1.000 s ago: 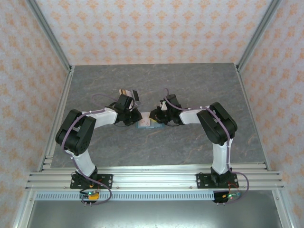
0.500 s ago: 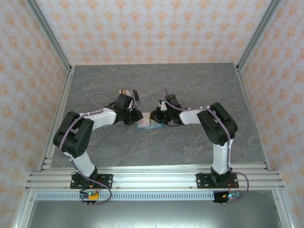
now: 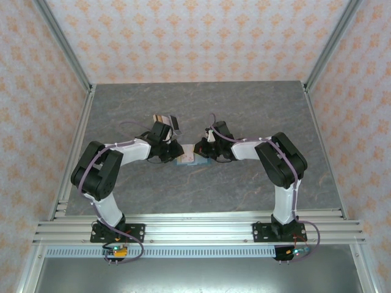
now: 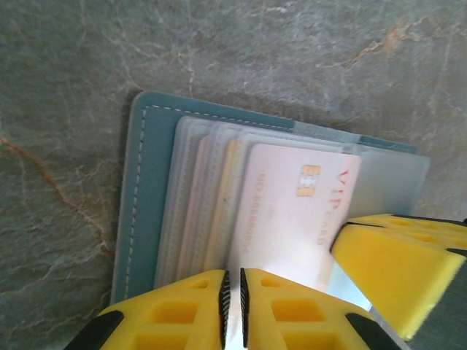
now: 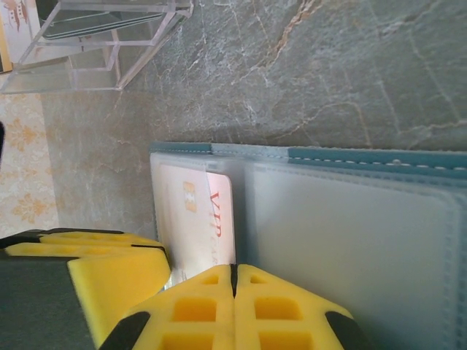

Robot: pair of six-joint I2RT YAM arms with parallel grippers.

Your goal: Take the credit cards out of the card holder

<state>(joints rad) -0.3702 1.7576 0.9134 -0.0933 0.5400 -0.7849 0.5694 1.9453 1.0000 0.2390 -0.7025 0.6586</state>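
On the grey table [image 3: 244, 116], the left arm [image 3: 104, 171] and the right arm [image 3: 281, 162] bend in and meet in the middle. They have hardly moved in the last second; the left arm only shifted a little. The card holder [image 4: 142, 204] lies open and flat between them, in the same spot as before. A pale pink card [image 4: 284, 211] with a gold chip [image 4: 310, 180] sits in it, and the edges of the other cards [image 4: 232, 197] are stacked beside it. So no card is out yet.

The left tool [image 4: 233, 284] has its yellow fingers pressed nearly together at the near edge of the pale pink card. The right tool [image 5: 234, 281] has just shut its fingers tight, at the edge of the holder's other half. I think it holds the holder down so the left one can pull.

The fingers hide the card's edge, so I cannot tell if it is really pinched. The colours of the other cards are hard to make out.
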